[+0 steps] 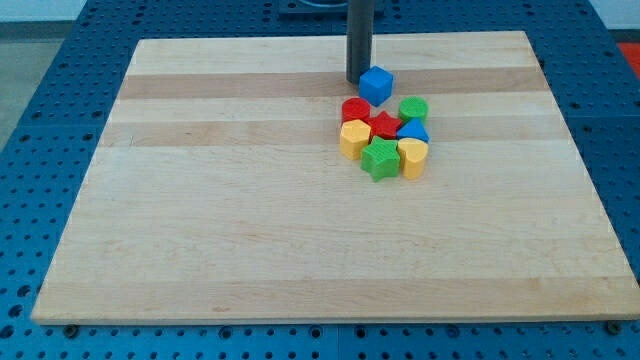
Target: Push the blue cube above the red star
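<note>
The blue cube (376,85) sits on the wooden board (200,200) near the view's top, just above a tight cluster of blocks. The red star (385,126) lies in the middle of that cluster, a short way below the cube and slightly to its right. My tip (358,80) is the lower end of the dark rod. It stands right at the cube's left side, touching it or nearly so.
The cluster also holds a red cylinder (354,109), a green cylinder (413,108), a blue triangular block (413,130), a yellow block (354,138), a green star (380,158) and a yellow block (412,156). Blue perforated table surrounds the board.
</note>
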